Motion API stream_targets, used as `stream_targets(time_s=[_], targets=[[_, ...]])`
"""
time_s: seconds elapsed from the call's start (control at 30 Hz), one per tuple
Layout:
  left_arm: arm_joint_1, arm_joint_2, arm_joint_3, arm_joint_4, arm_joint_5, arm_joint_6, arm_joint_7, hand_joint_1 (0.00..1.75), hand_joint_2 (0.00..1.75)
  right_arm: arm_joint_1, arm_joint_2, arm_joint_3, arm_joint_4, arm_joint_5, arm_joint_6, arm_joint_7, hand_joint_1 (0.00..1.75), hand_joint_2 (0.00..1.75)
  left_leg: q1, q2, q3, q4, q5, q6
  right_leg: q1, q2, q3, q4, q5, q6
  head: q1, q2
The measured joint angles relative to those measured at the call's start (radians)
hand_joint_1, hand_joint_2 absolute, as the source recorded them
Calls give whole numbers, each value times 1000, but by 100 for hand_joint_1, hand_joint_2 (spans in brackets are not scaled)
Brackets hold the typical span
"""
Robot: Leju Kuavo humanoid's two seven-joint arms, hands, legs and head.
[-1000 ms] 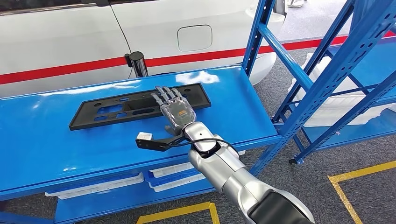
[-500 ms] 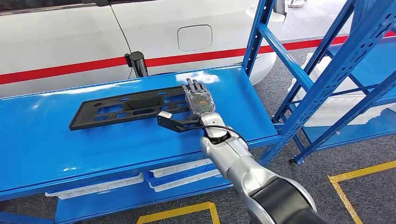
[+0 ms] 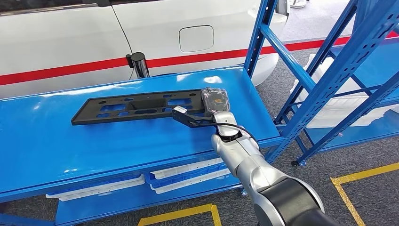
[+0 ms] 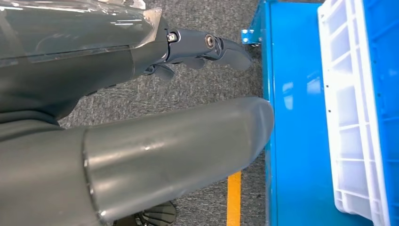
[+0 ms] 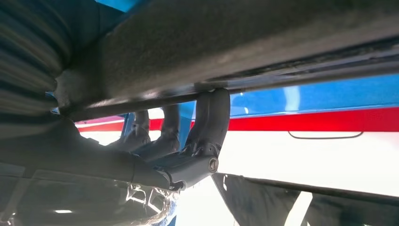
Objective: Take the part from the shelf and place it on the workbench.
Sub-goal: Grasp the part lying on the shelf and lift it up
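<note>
I see the blue shelf (image 3: 56, 141) carrying the long black part (image 3: 136, 107), one end raised. My right hand (image 3: 215, 101) grips that end, fingers (image 5: 211, 117) curled over it. My left hand (image 4: 207, 47) hangs empty, fingers loosely apart.

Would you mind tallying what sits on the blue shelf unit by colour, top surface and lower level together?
Black: 1, the long part on the top surface, with the right hand at its end
White: 2, the crates on the lower level
Total: 3
</note>
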Motion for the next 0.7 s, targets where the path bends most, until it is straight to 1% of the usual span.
stream_targets(time_s=[0.17,0.3,0.43,0.5,0.57,0.63,0.7], targets=[[-2,-4,-12,-3,-25,6,-25,0,0,21,-9,-19,-34,15,-5,-27,175,175,0,0,0,0,0,0,0,0,0,0,0,0,0,0],[-9,-10,-32,-8,-45,21,-47,0,0,57,-13,-34,-89,32,-2,-48,175,175,0,0,0,0,0,0,0,0,0,0,0,0,0,0],[-18,-20,-58,-26,-49,38,-86,0,0,93,-15,-42,-155,54,1,-75,175,175,-1,0,0,0,0,0,0,0,1,0,0,0,0,0],[-20,-29,-79,-47,-24,18,-96,0,87,113,-14,-42,-196,57,1,-99,175,175,0,0,0,0,0,0,0,0,0,0,0,0,0,0],[-22,-35,-101,-65,17,-22,-99,0,175,138,-10,-38,-248,53,1,-127,175,175,0,0,0,0,0,0,0,0,0,0,0,0,0,0],[-23,-38,-119,-81,61,-59,-100,0,175,164,-5,-26,-316,47,9,-153,175,175,0,0,-1,0,0,0,0,0,0,0,0,0,0,0],[-23,-40,-137,-90,103,-72,-100,0,175,189,-1,-5,-401,43,25,-171,175,175,0,0,-1,0,0,0,0,0,-1,0,0,0,0,0]])
